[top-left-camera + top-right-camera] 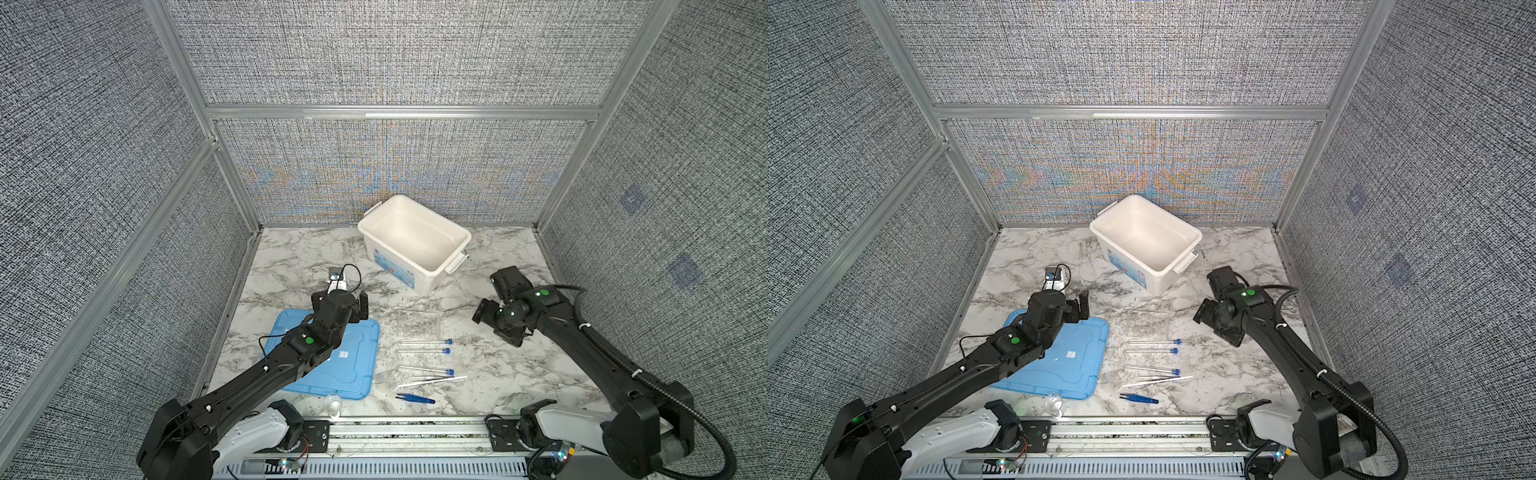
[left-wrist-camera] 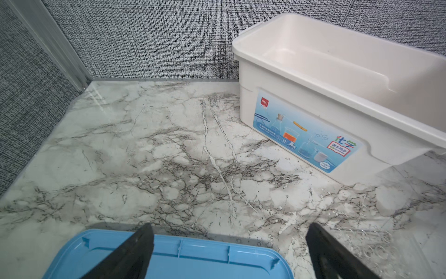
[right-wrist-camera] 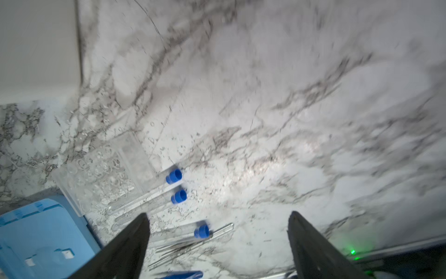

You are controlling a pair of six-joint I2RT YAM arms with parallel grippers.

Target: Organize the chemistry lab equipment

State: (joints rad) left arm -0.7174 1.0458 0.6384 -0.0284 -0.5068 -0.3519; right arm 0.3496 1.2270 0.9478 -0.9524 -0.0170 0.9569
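Clear glass is seen farthest from the white tub [image 1: 419,230]: a small dish [image 1: 334,402]. Blue tweezers [image 1: 415,399], white stick [image 1: 434,381], silver tweezers [image 1: 424,377], three capped tubes [image 1: 424,351] and the clear rack [image 1: 419,324] are laid ever nearer it. The tub is empty; nothing is judged stowed. Left gripper [image 2: 229,227] and right gripper [image 3: 218,215] are spread wide, empty.

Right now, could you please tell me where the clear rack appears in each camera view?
In a top view: clear rack mid-table, just behind the blue-capped tubes.
In a top view: the same, mid-table.
Left wrist: faint, beside the light-blue lid.
Right wrist: between lid and tubes.
Shared landmark: the lid, in all four.
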